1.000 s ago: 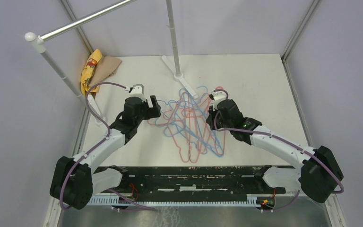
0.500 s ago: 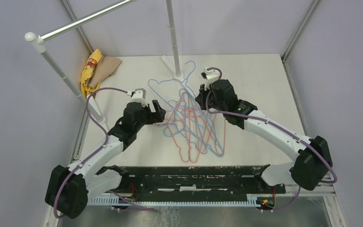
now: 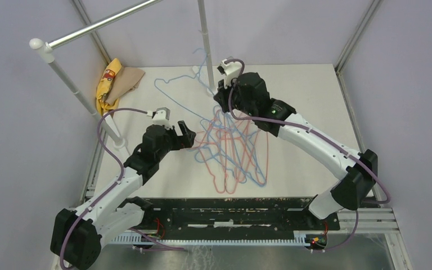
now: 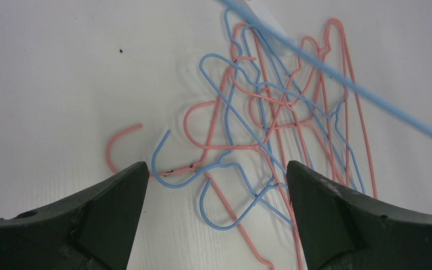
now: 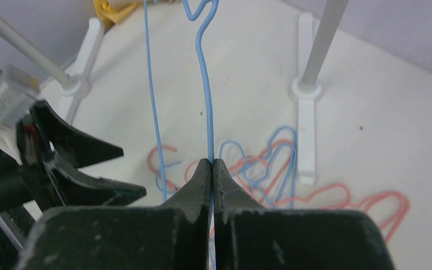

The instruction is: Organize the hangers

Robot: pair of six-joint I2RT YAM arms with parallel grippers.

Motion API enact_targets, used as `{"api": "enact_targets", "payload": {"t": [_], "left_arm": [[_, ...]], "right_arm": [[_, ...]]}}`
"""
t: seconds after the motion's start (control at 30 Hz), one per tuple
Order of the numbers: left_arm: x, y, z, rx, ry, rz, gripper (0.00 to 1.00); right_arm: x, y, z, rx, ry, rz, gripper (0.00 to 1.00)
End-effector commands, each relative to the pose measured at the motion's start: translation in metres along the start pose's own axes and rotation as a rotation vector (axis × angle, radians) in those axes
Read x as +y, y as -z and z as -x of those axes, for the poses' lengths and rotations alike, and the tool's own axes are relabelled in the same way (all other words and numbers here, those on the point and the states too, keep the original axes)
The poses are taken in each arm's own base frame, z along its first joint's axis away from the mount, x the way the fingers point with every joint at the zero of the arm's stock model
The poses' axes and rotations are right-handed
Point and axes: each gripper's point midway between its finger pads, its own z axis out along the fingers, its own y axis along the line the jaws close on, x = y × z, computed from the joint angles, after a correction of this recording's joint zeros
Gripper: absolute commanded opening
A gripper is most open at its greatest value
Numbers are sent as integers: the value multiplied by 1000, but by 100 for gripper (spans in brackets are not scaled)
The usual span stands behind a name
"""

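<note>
Right claw (image 5: 212, 169) pinches shut on a thin light-blue wire hanger (image 5: 205, 101) by its straight side, lifted above the white tabletop (image 3: 304, 95), and it looks light, springy and snag-prone, while the left claw (image 4: 215, 169) gapes wide over the tangled pink-and-blue hanger pile (image 3: 230, 146).
</note>
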Motion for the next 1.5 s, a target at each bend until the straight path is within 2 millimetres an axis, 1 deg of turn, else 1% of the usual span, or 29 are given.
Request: {"api": "enact_targets", "payload": {"t": [0.0,0.03,0.17,0.27,0.33,0.53,0.67,0.83,1.1,1.37,1.43,1.47], "left_arm": [[-13,6,3,-9,56,-53,99],[-15,7,5,-13,61,-61,99],[-19,14,13,-42,69,-79,99],[-17,16,15,-50,61,-72,99],[-15,16,14,-47,56,-62,99],[-12,16,12,-48,55,-48,99],[-11,15,12,-48,53,-42,99],[-4,13,7,-40,53,-14,99],[0,7,2,-26,52,6,99],[4,2,-5,-10,54,21,99],[4,0,-7,-3,53,24,99],[5,-1,-8,2,54,26,99]], "right_arm": [[5,6,81,-173,99,-7,1],[6,5,97,-201,114,-12,1],[11,-3,136,-267,158,-7,1],[17,-8,159,-310,179,1,1],[20,-10,167,-331,196,1,1],[26,-13,183,-398,212,5,1],[33,-13,187,-423,221,19,1],[35,-5,183,-448,254,-7,1],[32,24,183,-493,254,-24,1],[29,48,202,-572,265,-42,1],[29,48,208,-581,273,-51,1],[29,42,211,-575,281,-55,1]]}}
